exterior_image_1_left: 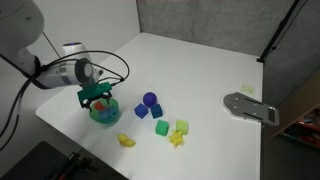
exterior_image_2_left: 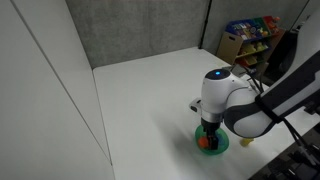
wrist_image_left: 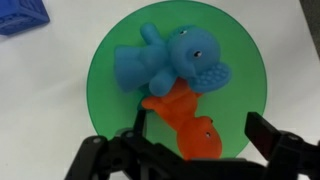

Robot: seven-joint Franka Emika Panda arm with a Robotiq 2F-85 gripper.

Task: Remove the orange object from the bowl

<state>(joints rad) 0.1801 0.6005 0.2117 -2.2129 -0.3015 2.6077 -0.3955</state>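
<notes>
The green bowl (wrist_image_left: 250, 85) holds an orange-red fish-like toy (wrist_image_left: 188, 118) and a blue toy animal (wrist_image_left: 160, 58) that lies partly over it. My gripper (wrist_image_left: 200, 126) is open, low over the bowl, with one finger on each side of the orange toy. The left finger is at the toy's edge and the right finger stands apart from it. In both exterior views the gripper (exterior_image_1_left: 97, 97) (exterior_image_2_left: 209, 131) hangs straight over the bowl (exterior_image_1_left: 104, 116) (exterior_image_2_left: 219, 146). A bit of orange (exterior_image_2_left: 203, 141) shows under it.
A blue cube (wrist_image_left: 22, 14) lies just outside the bowl. Blue pieces (exterior_image_1_left: 148, 104), green blocks (exterior_image_1_left: 162, 127) and yellow pieces (exterior_image_1_left: 126, 141) lie on the white table beside the bowl. A grey flat tool (exterior_image_1_left: 250, 107) lies near the table's far edge.
</notes>
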